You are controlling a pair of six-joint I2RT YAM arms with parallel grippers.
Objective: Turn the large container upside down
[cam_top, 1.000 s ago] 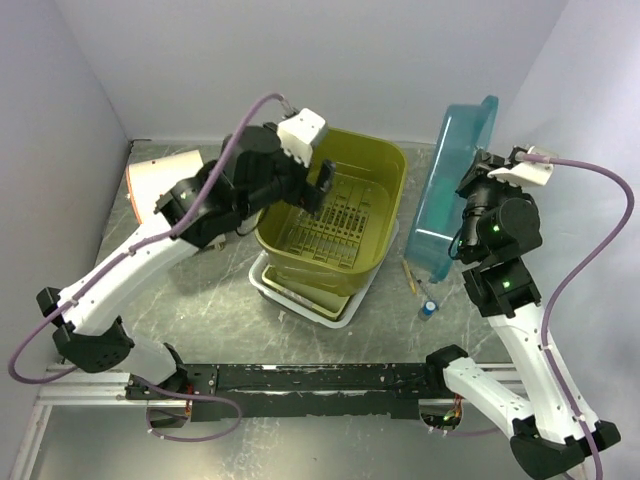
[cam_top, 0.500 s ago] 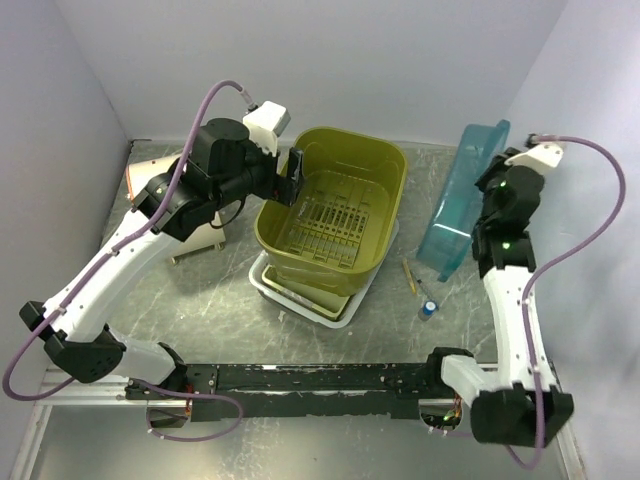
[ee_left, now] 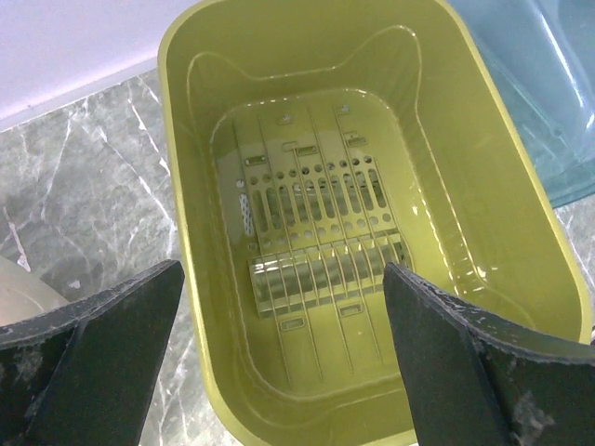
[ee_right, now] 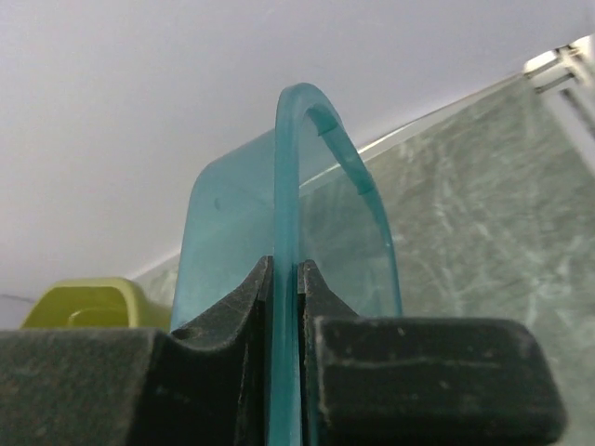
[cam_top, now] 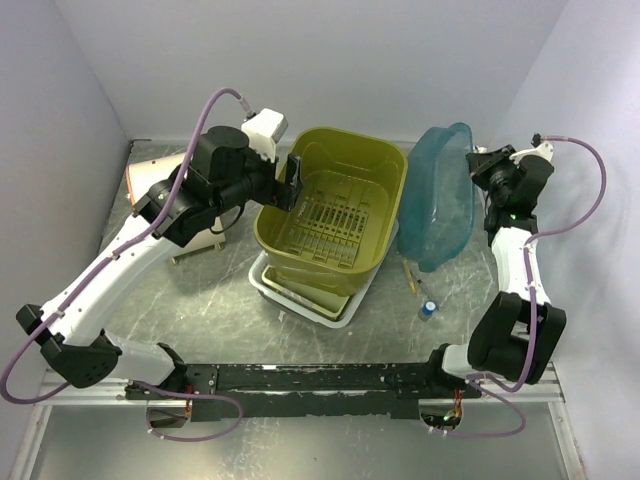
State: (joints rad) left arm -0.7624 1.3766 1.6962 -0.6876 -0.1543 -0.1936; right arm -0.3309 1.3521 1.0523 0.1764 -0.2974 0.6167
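- A small blue-capped bottle [cam_top: 427,309] stands nearest on the surface [cam_top: 200,300], one only.
- Just beyond it lies one thin stick [cam_top: 408,275], at the foot of the teal tub.
- One white tray [cam_top: 300,298] sits under the olive bin [cam_top: 380,160]; the bin stands upright with its mouth up and only its slotted floor showing.
- The left pincer [ee_left: 281,274] is spread wide over the bin's left end. It holds nothing, and nothing shows between its fingers but the bin's inside below.
- The teal tub [cam_top: 440,200], the task's thing and the only one, is tipped on its side at the right of the bin, close against it, with its mouth facing away from the bin. Whether its lower edge rests on the surface cannot be told.
- The right pincer [ee_right: 285,279] is closed narrow on the tub's rim, one finger on each face, at the tub's far upper right.
- Two pincers in all.
- One white, orange-rimmed object [cam_top: 150,180] lies far left, partly hidden by the left arm.
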